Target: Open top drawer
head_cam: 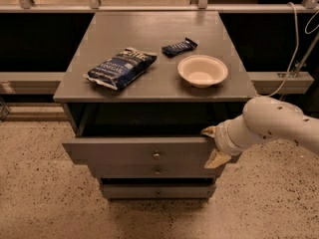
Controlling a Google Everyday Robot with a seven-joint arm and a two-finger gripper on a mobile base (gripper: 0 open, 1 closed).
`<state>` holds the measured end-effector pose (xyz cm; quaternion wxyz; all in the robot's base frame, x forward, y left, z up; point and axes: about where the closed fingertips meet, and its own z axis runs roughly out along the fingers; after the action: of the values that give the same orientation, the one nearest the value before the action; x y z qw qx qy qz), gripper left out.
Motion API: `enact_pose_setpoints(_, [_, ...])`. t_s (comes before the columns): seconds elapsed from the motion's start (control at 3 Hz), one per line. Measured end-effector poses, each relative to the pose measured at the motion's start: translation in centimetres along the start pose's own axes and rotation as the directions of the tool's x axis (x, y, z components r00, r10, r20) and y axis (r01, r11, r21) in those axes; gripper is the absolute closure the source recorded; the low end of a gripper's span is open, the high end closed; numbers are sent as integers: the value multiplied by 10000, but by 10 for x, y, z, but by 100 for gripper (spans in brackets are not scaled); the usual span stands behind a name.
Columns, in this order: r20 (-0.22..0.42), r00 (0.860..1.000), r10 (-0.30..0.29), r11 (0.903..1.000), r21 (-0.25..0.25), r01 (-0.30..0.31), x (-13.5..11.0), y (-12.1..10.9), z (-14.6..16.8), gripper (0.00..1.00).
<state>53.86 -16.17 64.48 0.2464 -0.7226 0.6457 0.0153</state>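
Observation:
The top drawer [134,151] is a wide grey front with a small round metal knob [156,155] at its centre. It stands pulled out from the grey cabinet, with a dark gap behind it under the tabletop. My gripper [213,145] is at the drawer front's right end, one cream finger over the top edge and one in front of the panel. The white arm [271,123] reaches in from the right.
On the grey tabletop [149,34] lie a dark blue chip bag [119,67], a small dark snack bar [179,47] and a cream bowl [202,70]. Two lower drawer fronts [157,172] with like knobs sit below. Speckled floor surrounds the cabinet; a cable hangs at right.

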Motion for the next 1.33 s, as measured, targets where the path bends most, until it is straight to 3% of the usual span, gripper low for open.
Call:
enact_pose_setpoints(0.33, [130,9998,169,9998,-49,-168,-6,23,-18,28])
enact_pose_setpoints(0.67, [359,9980,530,9984,-202,-523,-21,70,-54,26])
enact_pose_setpoints(1.0, [528,9966,629,9976,-328,-612,-38,100,-84,26])
enact_pose_setpoints(1.33, [666,9968,437,9990,-139,-428,-51,104,-102,26])
